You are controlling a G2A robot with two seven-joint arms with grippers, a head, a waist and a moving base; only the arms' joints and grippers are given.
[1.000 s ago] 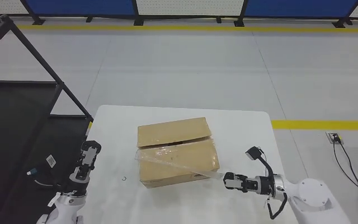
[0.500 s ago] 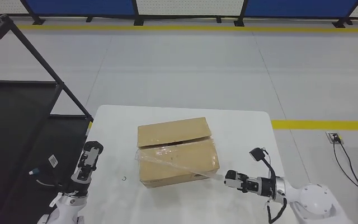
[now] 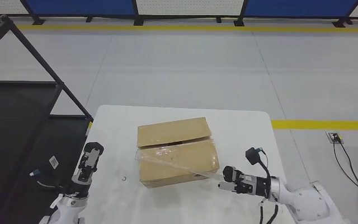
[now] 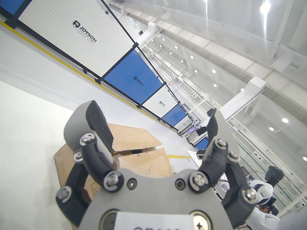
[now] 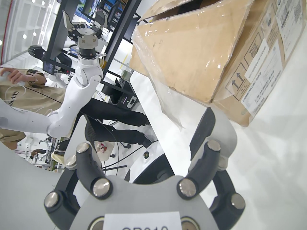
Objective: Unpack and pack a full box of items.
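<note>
Cardboard box [image 3: 176, 159] at mid-table [image 3: 246, 134], flaps ajar, clear tape [image 3: 197, 171] trailing off.
Right gripper [image 3: 223, 180] open by the tape's loose end; left gripper [image 3: 92, 150] open, well apart.

**Inspector:** Finish of the left claw [image 4: 156, 117]?
**Assistant:** Grey plate; black links; ribbed black pads [image 4: 98, 118]; silver screws; white label.
**Inspector:** And the right claw [image 3: 227, 179]?
**Assistant:** Same build; white arm shell [image 3: 305, 203]; black wrist; black cable [image 3: 264, 165] looped alongside.

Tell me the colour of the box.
The box is brown, seen best from the top view.
</note>
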